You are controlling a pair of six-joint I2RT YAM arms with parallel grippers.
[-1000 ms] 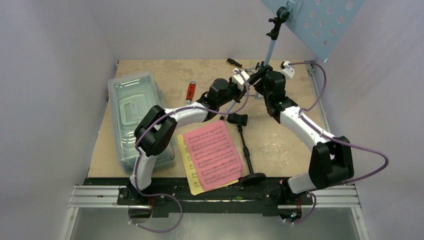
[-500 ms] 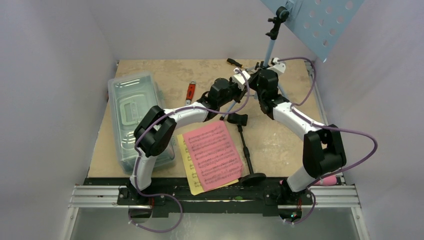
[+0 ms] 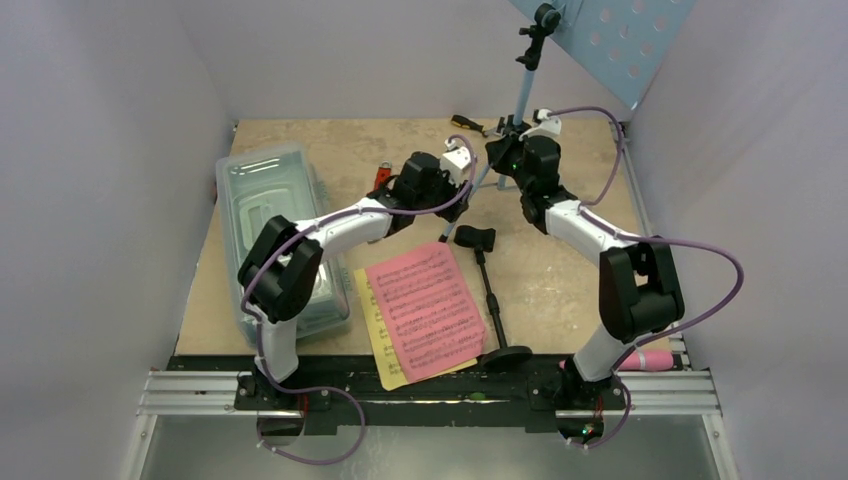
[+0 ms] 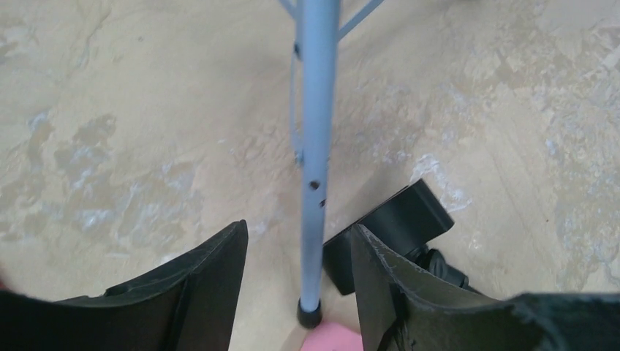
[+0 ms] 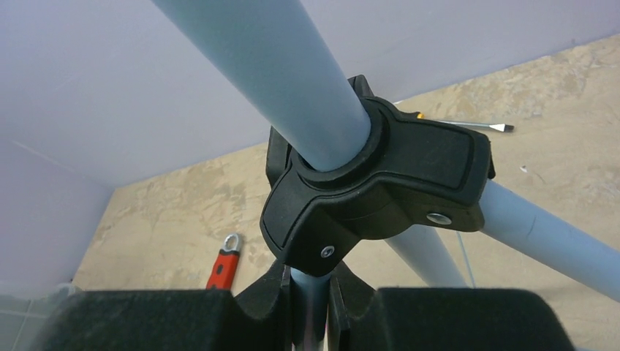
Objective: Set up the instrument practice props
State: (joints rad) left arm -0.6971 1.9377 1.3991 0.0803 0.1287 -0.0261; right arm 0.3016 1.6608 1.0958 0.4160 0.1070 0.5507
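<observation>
The light blue music stand [image 3: 522, 95] stands at the back of the table, its perforated desk [image 3: 600, 40] high at the top right. My right gripper [image 5: 311, 300] is shut on the stand's tube just under the black tripod hub [image 5: 380, 190]; from above it sits at the stand's hub. My left gripper [image 4: 298, 230] is open, one blue tripod leg [image 4: 316, 146] standing free between its fingers. The pink sheet-music page [image 3: 425, 305] lies on the yellow one [image 3: 378, 350]. The black mic stand [image 3: 490, 295] lies flat, its clip [image 4: 395, 227] by the leg's foot. The pink toy microphone [image 3: 650, 358] lies behind the right arm's base.
A clear lidded plastic box [image 3: 270, 230] fills the left side. A red-handled wrench [image 5: 219, 267] lies behind the left arm. A screwdriver [image 3: 468, 123] rests near the back wall. Walls close in on three sides.
My right gripper has shut on the stand under its hub. My left gripper has opened off the tripod leg and drawn back left. The stand has shifted left and stands straighter.
</observation>
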